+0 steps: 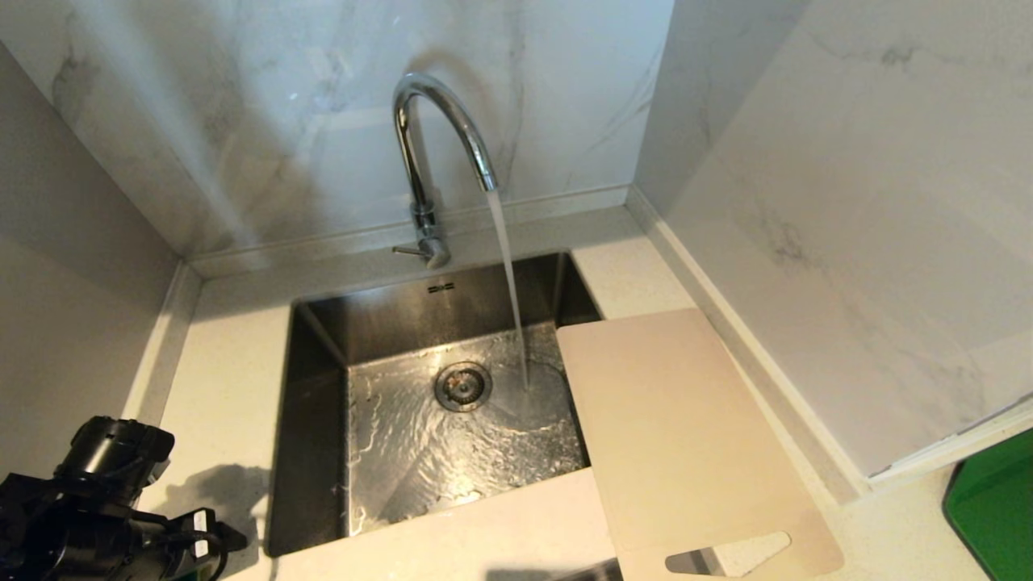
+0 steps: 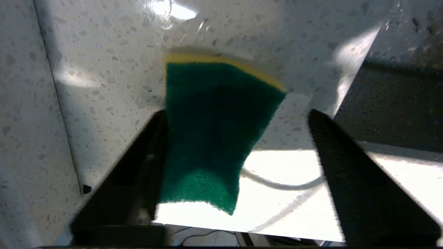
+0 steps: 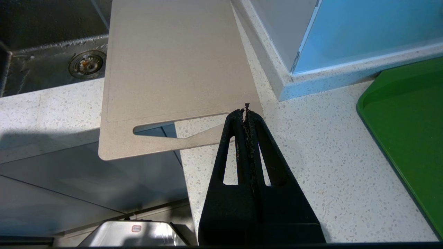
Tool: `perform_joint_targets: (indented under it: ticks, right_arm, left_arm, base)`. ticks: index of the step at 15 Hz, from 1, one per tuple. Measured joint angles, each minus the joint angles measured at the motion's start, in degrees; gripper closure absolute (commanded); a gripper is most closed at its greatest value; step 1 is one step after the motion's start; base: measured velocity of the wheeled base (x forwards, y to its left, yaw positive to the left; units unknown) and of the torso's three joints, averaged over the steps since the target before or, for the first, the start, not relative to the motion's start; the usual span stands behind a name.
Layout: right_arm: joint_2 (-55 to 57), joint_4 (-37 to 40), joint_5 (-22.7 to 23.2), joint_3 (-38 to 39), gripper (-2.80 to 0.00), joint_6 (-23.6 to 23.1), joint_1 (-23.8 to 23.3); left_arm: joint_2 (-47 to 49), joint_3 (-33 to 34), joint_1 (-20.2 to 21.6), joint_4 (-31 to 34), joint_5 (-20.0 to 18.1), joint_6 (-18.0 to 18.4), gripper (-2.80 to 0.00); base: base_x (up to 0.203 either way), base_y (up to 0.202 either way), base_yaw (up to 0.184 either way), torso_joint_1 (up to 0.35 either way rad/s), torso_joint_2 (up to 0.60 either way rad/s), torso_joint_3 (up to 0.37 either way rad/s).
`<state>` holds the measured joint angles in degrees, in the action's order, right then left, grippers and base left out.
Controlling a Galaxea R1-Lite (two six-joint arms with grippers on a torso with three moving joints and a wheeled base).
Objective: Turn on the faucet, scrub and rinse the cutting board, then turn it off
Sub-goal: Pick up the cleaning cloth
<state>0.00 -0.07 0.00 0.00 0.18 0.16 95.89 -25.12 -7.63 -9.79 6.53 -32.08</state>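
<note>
I note the faucet (image 1: 440,129) running into the sink (image 1: 323,323). The cutting board (image 1: 678,436) lies across the sink's right rim. My left gripper (image 2: 238,138) stands spread around a sponge (image 2: 214,131); my right gripper (image 3: 246,112) is clenched, empty, beside the board's handle end.

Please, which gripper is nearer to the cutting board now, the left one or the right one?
Right. The right gripper is shut just beside the cutting board, at its handle end. The left gripper is around a sponge on the counter left of the sink.
</note>
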Motion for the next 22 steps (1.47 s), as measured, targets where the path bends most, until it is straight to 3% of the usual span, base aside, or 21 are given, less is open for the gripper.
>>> perform_joint_targets:
  ticks: [15, 19, 22]
  right_arm:
    - [0.0, 0.0, 0.0, 0.0, 0.0, 0.0, 0.0]
    - [0.0, 0.0, 0.0, 0.0, 0.0, 0.0, 0.0]
    - [0.0, 0.0, 0.0, 0.0, 0.0, 0.0, 0.0]
  left_arm:
    - [-3.3, 0.1, 1.2, -0.6, -1.1, -0.1, 0.0]
    - [-9.6, -3.9, -0.7, 5.2, -1.3, 0.7, 0.0]
    - [-14.8, -7.4, -1.2, 10.6, -0.5, 3.6, 0.0]
  base:
    - [0.0, 0.0, 0.0, 0.0, 0.0, 0.0]
    - [0.0, 0.0, 0.0, 0.0, 0.0, 0.0]
    - [0.0, 0.0, 0.0, 0.0, 0.0, 0.0]
